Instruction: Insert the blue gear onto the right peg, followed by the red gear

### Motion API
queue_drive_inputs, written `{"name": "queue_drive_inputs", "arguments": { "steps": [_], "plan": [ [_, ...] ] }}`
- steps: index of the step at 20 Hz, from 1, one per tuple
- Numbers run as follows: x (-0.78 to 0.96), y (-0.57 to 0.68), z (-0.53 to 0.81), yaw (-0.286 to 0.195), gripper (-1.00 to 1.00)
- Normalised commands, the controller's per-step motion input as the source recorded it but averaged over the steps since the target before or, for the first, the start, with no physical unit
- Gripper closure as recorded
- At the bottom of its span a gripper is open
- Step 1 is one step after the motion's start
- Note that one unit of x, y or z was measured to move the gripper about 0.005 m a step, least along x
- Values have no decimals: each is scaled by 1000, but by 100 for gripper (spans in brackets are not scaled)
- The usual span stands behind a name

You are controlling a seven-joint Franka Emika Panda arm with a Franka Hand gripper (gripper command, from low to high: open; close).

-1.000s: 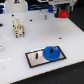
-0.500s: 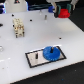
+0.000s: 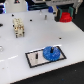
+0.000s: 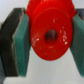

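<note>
my gripper [image 4: 47, 35] pinches the red gear [image 4: 48, 31] by its hub, far away from the plate [image 3: 35, 59] bearing the blue gear [image 3: 50, 52]; judged light, stiff, slippery plastic.

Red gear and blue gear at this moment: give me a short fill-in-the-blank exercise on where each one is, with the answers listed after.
1. The gripper is shut on the ___ gear.
2. The blue gear lies on the white ___ with the black border.
3. In the exterior view, the gear in the gripper hangs toward the exterior view's ___ of the table.

Missing words: red; plate; right
</note>
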Motion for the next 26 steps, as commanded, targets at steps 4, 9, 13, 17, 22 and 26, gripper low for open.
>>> {"name": "queue_drive_inputs", "arguments": {
  "steps": [4,9,13,17,22,26],
  "plan": [
    [795,-241,194,0,100],
    [747,-242,117,0,100],
    [666,-251,60,0,100],
    [562,-237,12,0,100],
    [451,-205,6,0,100],
    [313,-232,-58,0,100]
  ]
}}
